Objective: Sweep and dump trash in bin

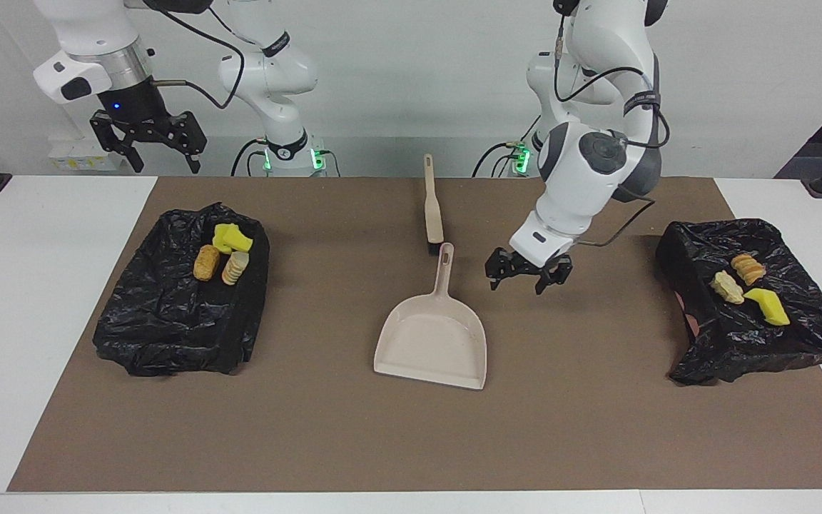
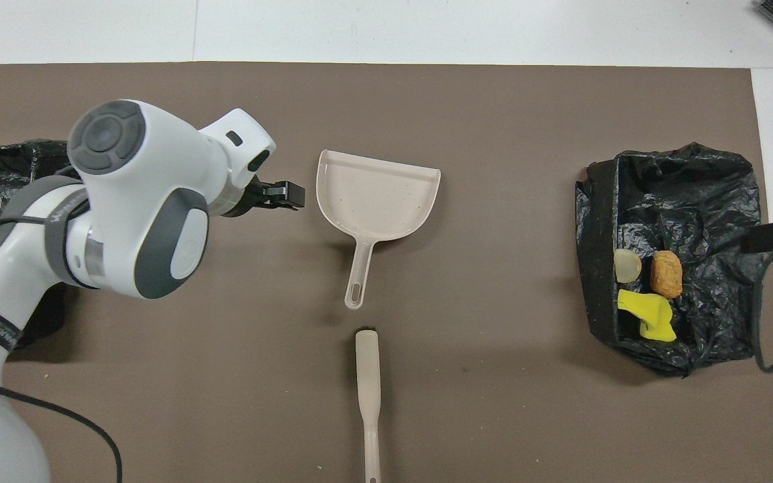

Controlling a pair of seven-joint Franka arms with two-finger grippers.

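The trash lies in two black-bagged bins. The bin (image 1: pixel 168 335) at the right arm's end holds a yellow chunk (image 1: pixel 231 237), a brown lump (image 1: pixel 206 262) and a pale lump (image 1: pixel 235 268). In the bin (image 1: pixel 753 350) at the left arm's end are three more bits (image 1: pixel 748 268). A beige dustpan (image 1: pixel 431 335) lies flat mid-mat, with the brush (image 1: pixel 432 207) nearer to the robots. My left gripper (image 1: pixel 529 280) hangs open and holds nothing, over bare mat between the dustpan and the left arm's bin. My right gripper (image 1: pixel 166 160) waits open, raised near its base.
In the overhead view the dustpan (image 2: pixel 374 194) and brush (image 2: pixel 367 389) lie in line mid-mat, and the left arm's elbow covers part of the bin (image 2: pixel 24 161) at its end. A brown mat (image 1: pixel 596 428) covers the white table.
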